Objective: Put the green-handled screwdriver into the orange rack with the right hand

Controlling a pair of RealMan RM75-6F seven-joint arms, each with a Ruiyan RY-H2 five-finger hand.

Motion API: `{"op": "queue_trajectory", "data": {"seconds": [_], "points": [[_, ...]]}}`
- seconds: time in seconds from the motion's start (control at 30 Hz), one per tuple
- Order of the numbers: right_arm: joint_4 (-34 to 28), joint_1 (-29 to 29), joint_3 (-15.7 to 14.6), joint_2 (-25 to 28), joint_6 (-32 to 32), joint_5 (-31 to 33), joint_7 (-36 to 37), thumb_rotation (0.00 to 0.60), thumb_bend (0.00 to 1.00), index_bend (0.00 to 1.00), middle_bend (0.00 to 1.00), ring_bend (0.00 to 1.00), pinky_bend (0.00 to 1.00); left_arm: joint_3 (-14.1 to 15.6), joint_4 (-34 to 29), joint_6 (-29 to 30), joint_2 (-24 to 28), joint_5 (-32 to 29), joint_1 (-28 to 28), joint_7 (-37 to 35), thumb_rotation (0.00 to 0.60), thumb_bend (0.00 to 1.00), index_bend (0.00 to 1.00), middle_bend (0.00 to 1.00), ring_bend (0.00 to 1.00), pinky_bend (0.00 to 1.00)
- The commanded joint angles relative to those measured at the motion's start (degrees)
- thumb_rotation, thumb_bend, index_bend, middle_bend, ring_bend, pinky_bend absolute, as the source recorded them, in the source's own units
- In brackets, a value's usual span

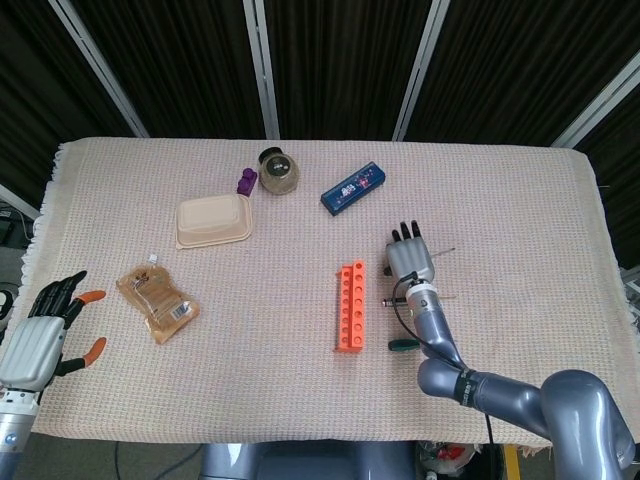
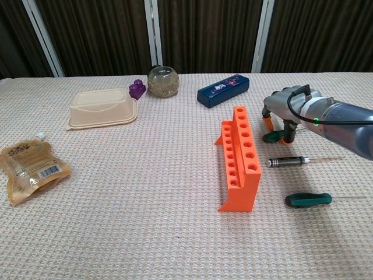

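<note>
We find one green-handled screwdriver (image 2: 271, 137) on the table (image 2: 145, 192) right of the orange rack (image 2: 239, 156), under the right hand (image 2: 282, 112), whose orange fingertips (image 2: 287, 139) straddle its handle; whether they grip it we cannot tell. A dark-handled screwdriver (image 2: 288, 161) and another green-handled one (image 2: 309, 200) lie nearer the camera. The left hand (image 1: 38, 335) hovers above the table near its left edge, fingers apart, holding nothing.
</note>
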Motion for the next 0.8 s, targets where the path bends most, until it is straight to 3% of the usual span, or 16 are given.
{"op": "queue_trajectory", "data": {"seconds": [0.03, 0.5, 0.7, 0.8], "points": [[0.2, 0.1, -0.1, -0.3, -0.1, -0.1, 0.1, 0.600, 0.25, 0.47, 0.15, 0.00, 0.00, 0.0, 0.0, -0.1, 0.0, -0.1, 0.0, 0.0, 0.600, 0.32, 0.23, 0.00, 0.00, 0.00], [2.7, 0.9, 0.0, -2.1, 0.2, -0.8, 1.2, 0.600, 0.25, 0.58, 0.21, 0.00, 0.00, 0.1, 0.8, -0.3, 0.2, -0.9, 0.2, -1.0, 0.600, 0.32, 0.23, 0.00, 0.00, 0.00], [-3.4, -1.0, 2.3, 2.2, 2.3, -3.7, 7.0, 0.600, 0.26, 0.61, 0.21, 0.00, 0.00, 0.2, 1.2, -0.1, 0.1, -0.7, 0.3, -1.7, 0.600, 0.32, 0.23, 0.00, 0.00, 0.00], [-10.2, -3.2, 3.5, 7.1, 3.5, -6.3, 12.1, 0.600, 0.26, 0.61, 0.21, 0.00, 0.00, 0.3, 1.2, 0.1, 0.3, -0.1, 0.3, -1.7, 0.600, 0.32, 0.23, 0.00, 0.00, 0.00]]}}
